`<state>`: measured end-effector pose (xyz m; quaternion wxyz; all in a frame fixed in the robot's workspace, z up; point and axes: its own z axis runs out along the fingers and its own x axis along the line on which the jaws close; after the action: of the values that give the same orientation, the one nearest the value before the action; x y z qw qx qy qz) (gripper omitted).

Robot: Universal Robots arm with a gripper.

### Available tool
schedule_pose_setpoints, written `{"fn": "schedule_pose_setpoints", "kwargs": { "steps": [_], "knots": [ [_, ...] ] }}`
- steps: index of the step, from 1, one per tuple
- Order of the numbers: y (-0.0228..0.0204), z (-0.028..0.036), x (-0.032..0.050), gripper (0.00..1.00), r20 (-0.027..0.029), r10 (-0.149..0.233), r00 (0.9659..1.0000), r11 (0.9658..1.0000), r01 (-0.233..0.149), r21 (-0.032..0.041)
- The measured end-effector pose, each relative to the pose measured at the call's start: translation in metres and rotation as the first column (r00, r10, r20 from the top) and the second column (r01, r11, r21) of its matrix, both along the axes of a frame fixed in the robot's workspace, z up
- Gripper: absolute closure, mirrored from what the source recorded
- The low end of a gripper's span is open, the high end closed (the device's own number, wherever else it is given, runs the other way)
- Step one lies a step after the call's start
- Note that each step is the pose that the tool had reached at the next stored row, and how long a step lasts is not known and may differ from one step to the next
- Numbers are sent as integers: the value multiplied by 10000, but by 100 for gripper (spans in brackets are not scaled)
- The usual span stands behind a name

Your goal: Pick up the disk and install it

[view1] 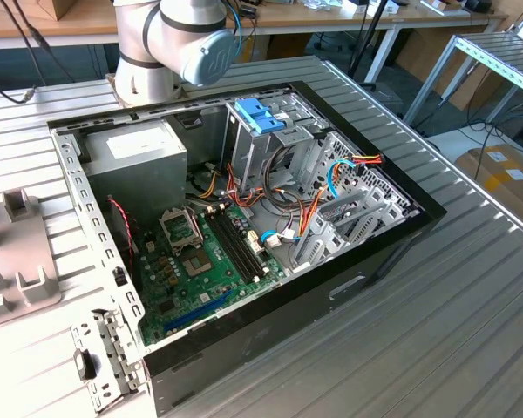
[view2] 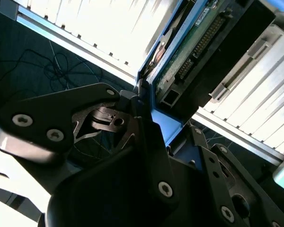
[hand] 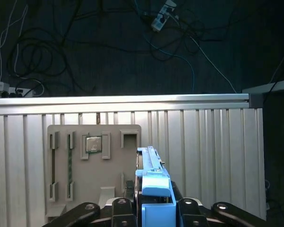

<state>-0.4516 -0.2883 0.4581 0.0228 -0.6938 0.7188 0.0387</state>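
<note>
My gripper [hand: 155,209] is shut on the disk [hand: 151,165], which stands edge-on between the two black fingers [hand: 122,208] in the first wrist view. Its bright blue carrier [hand: 156,187] sits right in the grip. In the second wrist view the disk [view2: 199,42] shows its green circuit board, a black pin connector and the blue frame, with the gripper [view2: 149,118] clamped on the blue end. The disk is held in the air above the ribbed metal table [hand: 213,151].
An open computer case [view1: 244,209] lies on the table with a motherboard [view1: 209,261], a grey power supply [view1: 144,152], a drive cage topped by a pale blue latch [view1: 260,113] and loose cables. A grey fixture tray [hand: 92,161] lies beneath the gripper. The arm's base [view1: 170,43] stands behind the case.
</note>
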Motion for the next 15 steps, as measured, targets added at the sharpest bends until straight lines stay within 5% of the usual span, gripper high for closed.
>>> {"fn": "schedule_pose_setpoints", "kwargs": {
  "steps": [2, 15],
  "knots": [
    [-1, 1, 1, 63, -1, 1, 10000, 10000, -1, -49],
    [0, 22, 1, 63, -2, 0, 10000, 10000, 0, -50]
  ]
}}
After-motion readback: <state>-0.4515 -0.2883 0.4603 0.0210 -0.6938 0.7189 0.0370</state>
